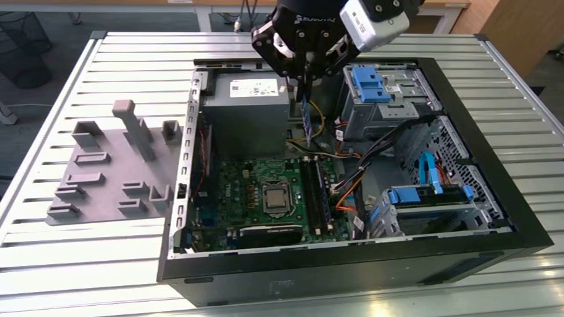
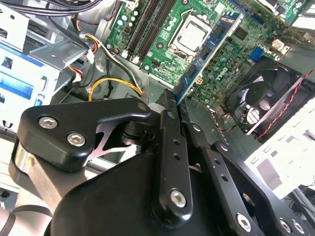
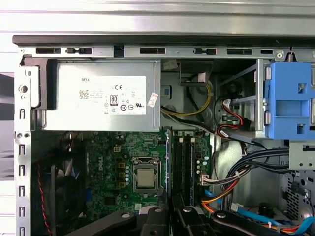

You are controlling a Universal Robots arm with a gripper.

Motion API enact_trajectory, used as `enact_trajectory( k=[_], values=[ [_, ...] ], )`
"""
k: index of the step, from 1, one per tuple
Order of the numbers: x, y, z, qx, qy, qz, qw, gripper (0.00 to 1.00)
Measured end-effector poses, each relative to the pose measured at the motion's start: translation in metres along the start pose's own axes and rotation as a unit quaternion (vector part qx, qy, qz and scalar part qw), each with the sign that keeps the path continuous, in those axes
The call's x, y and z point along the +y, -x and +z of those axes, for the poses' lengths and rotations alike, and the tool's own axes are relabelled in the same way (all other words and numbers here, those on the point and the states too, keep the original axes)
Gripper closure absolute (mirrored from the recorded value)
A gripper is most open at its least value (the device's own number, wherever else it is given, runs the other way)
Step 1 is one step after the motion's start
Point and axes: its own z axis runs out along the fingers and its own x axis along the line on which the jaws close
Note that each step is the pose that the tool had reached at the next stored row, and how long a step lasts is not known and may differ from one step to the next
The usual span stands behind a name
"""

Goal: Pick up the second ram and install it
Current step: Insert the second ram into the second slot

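Black multi-link gripper (image 1: 304, 69) hangs over the open black computer tower case (image 1: 493, 231) lying on its side on the slatted metal table (image 1: 53, 257). Its fingers (image 2: 170, 105) are pinched shut on the top edge of the second ram (image 1: 307, 122), a long thin blue-green circuit-board strip with dark chips. In the exterior view the strip hangs edge-down, long axis running from the fingers toward 6 o'clock, its lower end above the green motherboard (image 1: 255, 181) and clear of it. Held vertical like this, likely so its contact edge can drop straight into one of the long black memory slots (image 3: 186, 160), which sit at 3 o'clock of the silver processor socket (image 3: 145, 178) in the first wrist view. In the second wrist view the strip (image 2: 206, 56) sticks out past the fingertips toward 1 o'clock, seen along its face, pinned between the two fingers, not beside them. The strip looks roughly lined up with the slot direction; it is not seated yet. Grey power supply box (image 1: 247, 109) sits at 9 o'clock of the hanging strip in the exterior view. Grey plastic holder tray with upright blocks (image 1: 105, 172) rests on the table at 9 o'clock of the case, well apart from the gripper.
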Motion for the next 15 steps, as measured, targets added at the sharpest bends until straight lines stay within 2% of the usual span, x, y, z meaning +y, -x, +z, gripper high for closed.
enact_trajectory(
  k=[3,6,8,10,15],
  values=[
    [0.0001,0.0000,0.0008,-0.0010,0.0000,0.000,1.0000,0.86],
    [0.0000,0.0001,0.0032,-0.0047,0.0000,0.000,1.0000,0.86],
    [0.0000,0.0001,0.0049,-0.0087,0.0005,0.000,1.0000,0.86],
    [0.0000,0.0004,0.0079,-0.0088,0.0024,0.000,1.0000,0.86],
    [0.0001,0.0007,0.0129,-0.0087,0.0025,0.000,1.0000,0.86]
  ],
)
